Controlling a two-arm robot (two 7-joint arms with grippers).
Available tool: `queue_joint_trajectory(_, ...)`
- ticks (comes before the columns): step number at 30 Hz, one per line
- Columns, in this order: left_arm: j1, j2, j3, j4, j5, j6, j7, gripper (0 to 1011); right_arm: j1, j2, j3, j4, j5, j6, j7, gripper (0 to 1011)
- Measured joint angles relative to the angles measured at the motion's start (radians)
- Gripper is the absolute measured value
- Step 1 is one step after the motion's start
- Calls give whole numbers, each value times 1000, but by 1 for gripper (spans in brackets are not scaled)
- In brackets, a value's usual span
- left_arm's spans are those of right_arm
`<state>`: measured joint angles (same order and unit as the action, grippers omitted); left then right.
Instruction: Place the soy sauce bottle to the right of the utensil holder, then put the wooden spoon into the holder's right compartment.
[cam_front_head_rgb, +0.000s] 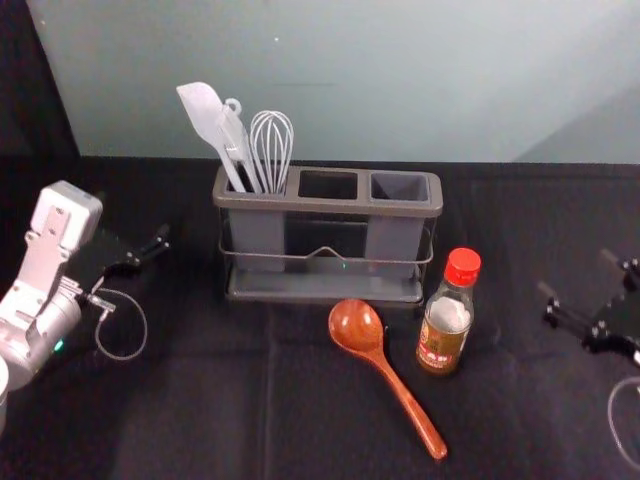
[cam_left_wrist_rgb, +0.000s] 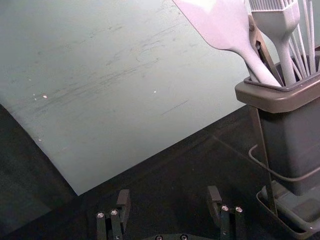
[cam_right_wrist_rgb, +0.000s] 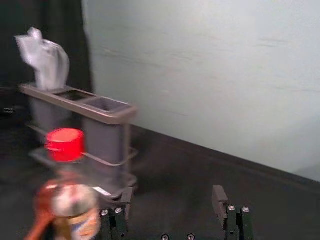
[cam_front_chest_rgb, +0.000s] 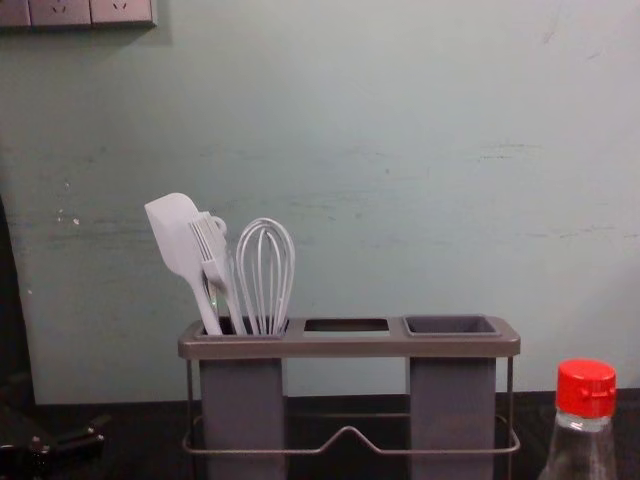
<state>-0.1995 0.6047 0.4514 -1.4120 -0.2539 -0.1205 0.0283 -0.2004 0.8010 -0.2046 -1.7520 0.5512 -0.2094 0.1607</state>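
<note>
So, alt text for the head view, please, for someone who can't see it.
Utensil holder with white utensils in its left compartment, on a black cloth; in front, a wooden spoon and, right of it, an upright soy sauce bottle. The left pincer and right pincer are open at either side.

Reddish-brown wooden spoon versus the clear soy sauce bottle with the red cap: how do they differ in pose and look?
The reddish-brown wooden spoon lies down, while the clear, red-capped soy sauce bottle stands upright. The spoon is glossy wood from bowl to handle; the bottle is see-through and carries a label. Both rest on the black cloth.
</note>
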Motion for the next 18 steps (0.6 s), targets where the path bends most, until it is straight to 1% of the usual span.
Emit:
queue_joint_trajectory(1,0,0,0,0,0,0,0,1005,-24,16,15,-22,32,3,34,1003)
queue_joint_trajectory(4,0,0,0,0,0,0,0,1005,-56,38,34,-50,73,8,79,1003)
queue_joint_trajectory(5,0,0,0,0,0,0,0,1005,-73,48,43,-66,94,10,103,1002)
queue_joint_trajectory(7,0,0,0,0,0,0,0,1005,-92,59,54,-85,111,14,132,1002)
queue_joint_trajectory(10,0,0,0,0,0,0,0,1005,-100,61,54,-100,114,15,157,1002)
queue_joint_trajectory(11,0,0,0,0,0,0,0,1005,-100,61,54,-100,114,15,157,1002)
queue_joint_trajectory(13,0,0,0,0,0,0,0,1005,-81,52,39,-101,99,22,171,1003)
queue_joint_trajectory(14,0,0,0,0,0,0,0,1005,-58,42,22,-96,85,30,179,1002)
queue_joint_trajectory(18,0,0,0,0,0,0,0,1005,7,4,-20,-73,49,45,197,1002)
